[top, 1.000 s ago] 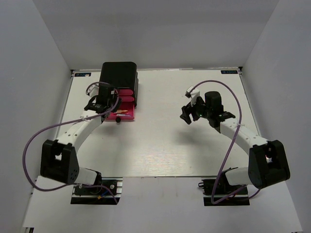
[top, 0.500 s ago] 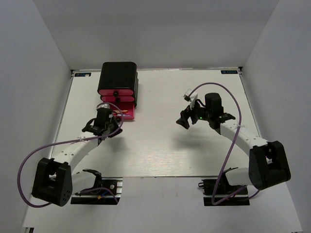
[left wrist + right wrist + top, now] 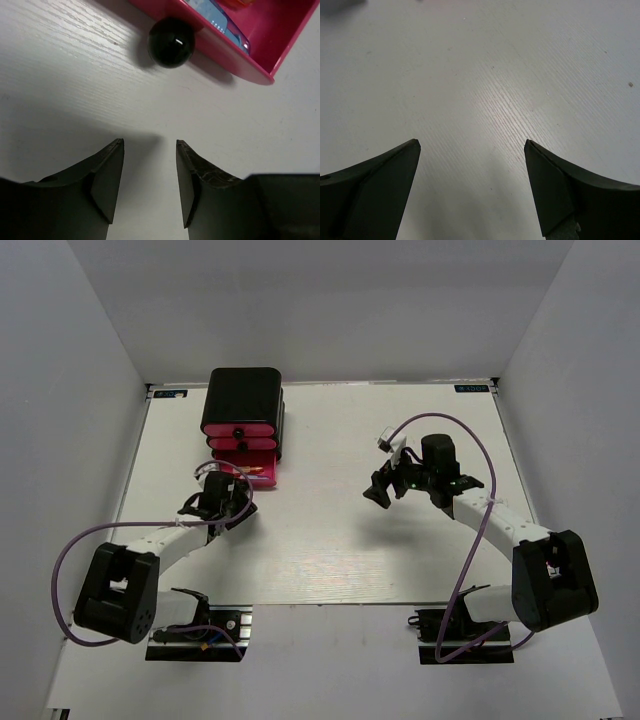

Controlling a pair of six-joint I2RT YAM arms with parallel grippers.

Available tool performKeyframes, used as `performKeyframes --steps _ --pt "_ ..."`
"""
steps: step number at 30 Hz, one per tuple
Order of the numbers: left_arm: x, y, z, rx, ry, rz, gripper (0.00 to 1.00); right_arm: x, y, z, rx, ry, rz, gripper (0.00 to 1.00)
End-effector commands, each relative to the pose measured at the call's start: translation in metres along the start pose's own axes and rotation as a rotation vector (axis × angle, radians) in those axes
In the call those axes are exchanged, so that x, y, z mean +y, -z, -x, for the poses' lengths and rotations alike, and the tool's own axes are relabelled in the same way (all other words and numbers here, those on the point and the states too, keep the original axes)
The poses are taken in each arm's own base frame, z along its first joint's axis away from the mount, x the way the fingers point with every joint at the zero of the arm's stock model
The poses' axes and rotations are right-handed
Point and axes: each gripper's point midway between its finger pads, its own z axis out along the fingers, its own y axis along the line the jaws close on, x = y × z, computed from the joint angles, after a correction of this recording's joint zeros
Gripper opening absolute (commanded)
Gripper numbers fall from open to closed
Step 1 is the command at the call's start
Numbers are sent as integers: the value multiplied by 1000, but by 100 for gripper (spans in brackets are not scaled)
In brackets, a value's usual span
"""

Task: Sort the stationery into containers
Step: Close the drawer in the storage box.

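The bottom pink drawer [image 3: 235, 61] stands pulled out of the black box [image 3: 243, 390] toward the arms, with stationery [image 3: 220, 22] lying inside; its round black knob [image 3: 171, 42] sits just ahead of the left hand [image 3: 149, 145], nearly in line with the gap and not touching; that hand's fingers are spread with nothing between them; the right hand [image 3: 471, 143], spread wide and empty, hangs over bare tabletop [image 3: 330, 540] well apart; pushing the drawer home looks like the left hand's job; nothing blocks the way.
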Motion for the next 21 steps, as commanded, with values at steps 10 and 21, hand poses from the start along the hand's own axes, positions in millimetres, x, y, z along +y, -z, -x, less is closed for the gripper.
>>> performKeyframes --steps 10,21 --pt "-1 -24 44 -154 70 45 48 -6 4 9 -37 50 -15 90" --pt "-9 -44 63 -164 119 30 47 -7 3 7 -31 55 -12 90"
